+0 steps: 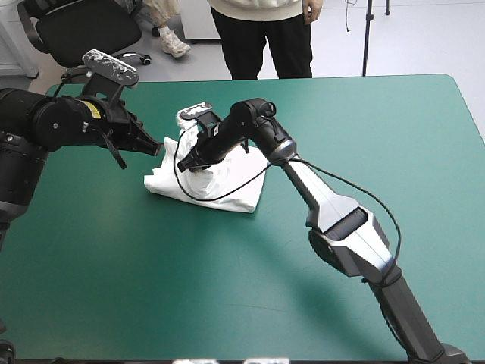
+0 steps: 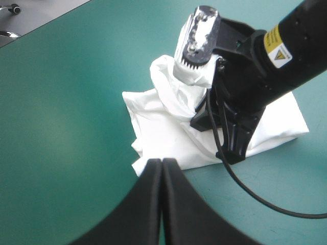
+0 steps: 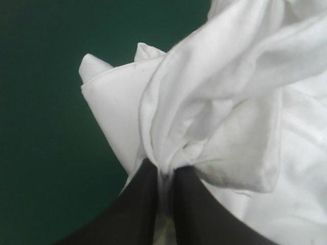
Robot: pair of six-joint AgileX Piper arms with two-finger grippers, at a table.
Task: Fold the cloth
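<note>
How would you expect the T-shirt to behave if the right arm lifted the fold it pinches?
Probably floppy: the T-shirt gathers into soft creases where the right tool pinches it, so it should sag. It looks thin and light, and its loosely folded layers may slip apart when lifted.

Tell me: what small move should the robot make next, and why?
Probably the right claw should open and let go of its pinched flap: it is shut on a bunched fold of the T-shirt, which lies half-bundled on the table; the left claw is shut, empty, beside it.
</note>
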